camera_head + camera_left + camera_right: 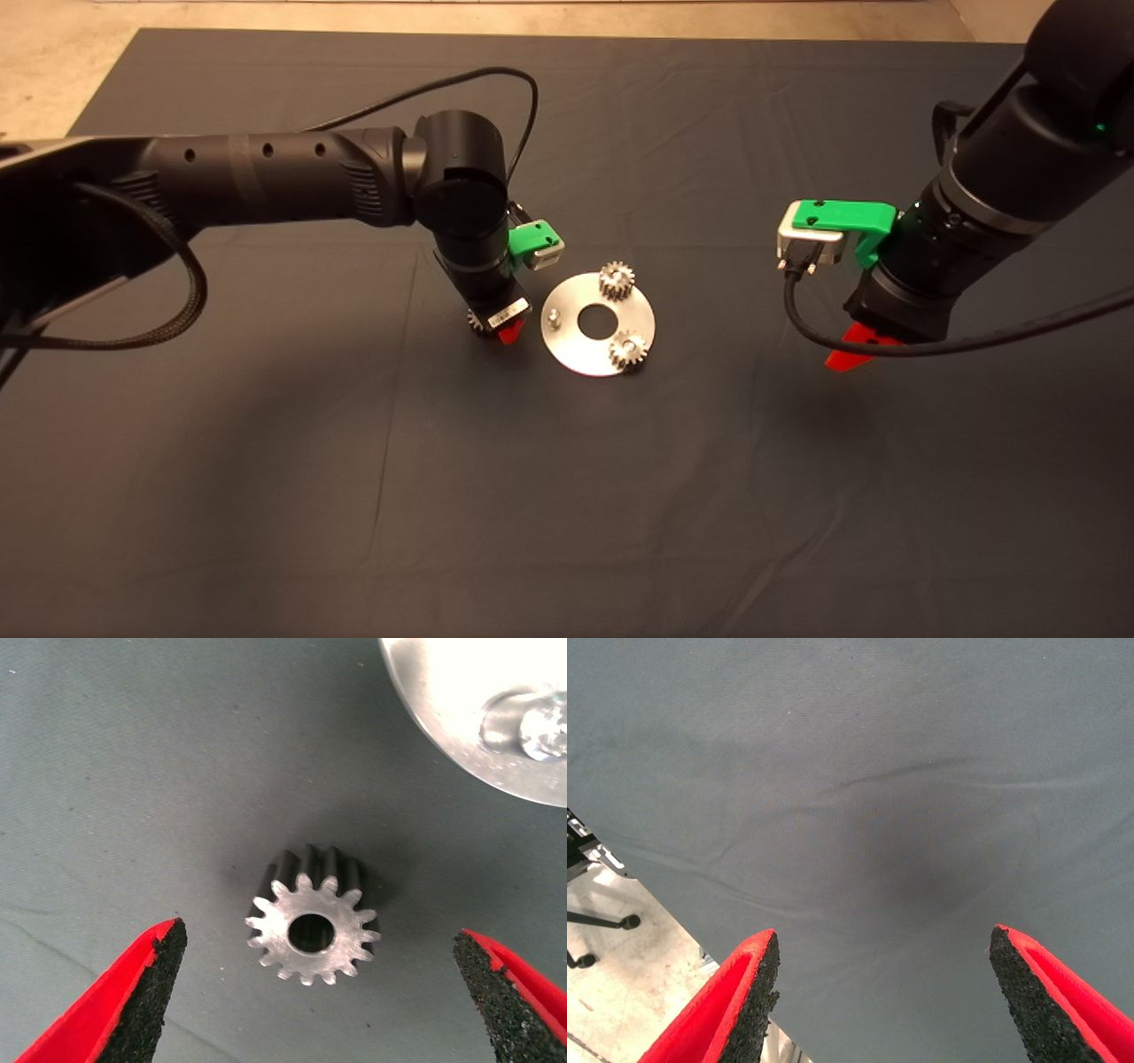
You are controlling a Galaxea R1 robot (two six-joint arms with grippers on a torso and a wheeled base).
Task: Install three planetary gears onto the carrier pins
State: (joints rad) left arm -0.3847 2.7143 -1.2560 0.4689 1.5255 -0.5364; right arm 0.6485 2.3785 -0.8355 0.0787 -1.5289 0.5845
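Directly over the loose gear (313,927), the left gripper (319,992) hung with its pads (151,992) spread wide, one on each side and neither touching the teeth. That third gear lay flat on the mat (354,461), bore up, just left of the carrier disc (580,354). The other two gears (616,281) (628,349) sat on the disc's far and near-right pins, leaving the left pin (553,315) bare.

If the pads closed on tooth tips rather than flanks, the gear could probably tilt or squirt out; carried crooked, its bore might jam on the pin.

Only the left wrist view showed the gear's bore and the open pads; the head view hid them behind the wrist, though it alone showed both seated gears. The right gripper (881,1001) waited well to the right, fingers apart over bare mat.
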